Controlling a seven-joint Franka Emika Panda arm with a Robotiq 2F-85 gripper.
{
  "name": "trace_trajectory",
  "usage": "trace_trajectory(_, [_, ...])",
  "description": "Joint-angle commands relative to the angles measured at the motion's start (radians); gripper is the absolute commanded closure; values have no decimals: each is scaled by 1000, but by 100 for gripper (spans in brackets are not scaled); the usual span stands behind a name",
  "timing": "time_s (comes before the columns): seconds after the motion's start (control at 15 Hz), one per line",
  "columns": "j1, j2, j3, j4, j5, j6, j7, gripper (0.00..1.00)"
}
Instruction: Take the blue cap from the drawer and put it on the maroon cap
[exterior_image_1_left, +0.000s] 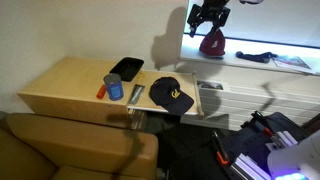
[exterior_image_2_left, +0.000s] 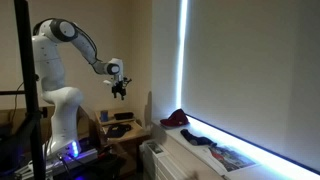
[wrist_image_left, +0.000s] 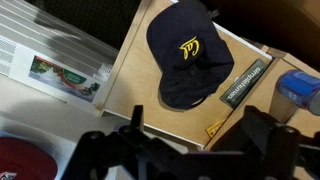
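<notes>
Gripper (wrist_image_left: 195, 142) hangs high, jaws apart and empty; blue cap (wrist_image_left: 185, 50) lies well below on the drawer (wrist_image_left: 130, 85), brim end toward the gripper.

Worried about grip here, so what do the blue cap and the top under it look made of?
The blue cap looks like soft matte cloth: no shine, and its yellow emblem looks stitched. The drawer top looks like pale wood or laminate, smooth and even; which of the two, I cannot tell.
</notes>
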Motion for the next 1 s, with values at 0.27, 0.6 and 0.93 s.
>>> trace_trajectory(0.27, [-160, -8, -63, -12, -311, 129, -30, 0])
trace_trajectory(0.6, [-297, 67, -170, 96, -450, 246, 36, 0])
trace_trajectory(0.93, [-299, 43, -175, 80, -459, 243, 24, 0])
